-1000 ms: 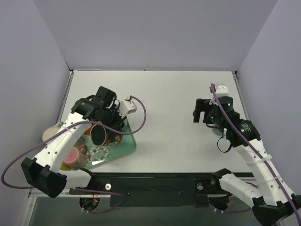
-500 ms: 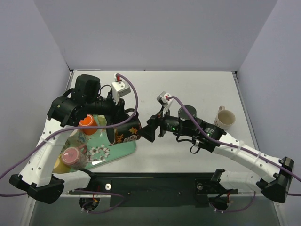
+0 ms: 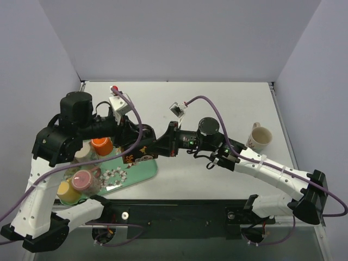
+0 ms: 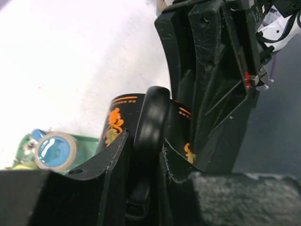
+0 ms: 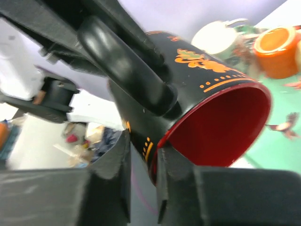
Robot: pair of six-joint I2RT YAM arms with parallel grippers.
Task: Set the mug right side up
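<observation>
**Mug held sideways between two tools**

Mug (image 3: 137,154) lies on its side in the air, clear of the tabletop (image 3: 217,103), over the 3 o'clock edge of the green tray (image 3: 142,173) at about 8 o'clock on the tabletop. From above, its long axis runs roughly 9 to 3 o'clock. The mouth faces 3 o'clock, toward the right tool (image 3: 161,145), whose camera looks straight into the opening.

The left tool (image 4: 143,160) is closed narrowly on the handle (image 4: 153,110), one finger on each side of the loop. The right tool is also drawn in narrow, pinching the mug's wall at the rim, with the red inside just beside one finger.

From above, both tools and the left arm's cable cover most of the mug, and only a patch of its side shows. Its base cannot be seen in any view. The right wrist view is blurred toward its edges, and the left wrist view cuts the mug off below the fingers.

The mug is glossy black with orange flower and dash patterns, a thick black handle and a red interior.

An orange cup (image 3: 101,145), a pink cup (image 3: 81,179) and a yellow cup (image 3: 65,191) sit at the tray's 9 o'clock end. A white cup (image 3: 260,137) stands well apart at 3 o'clock.
</observation>
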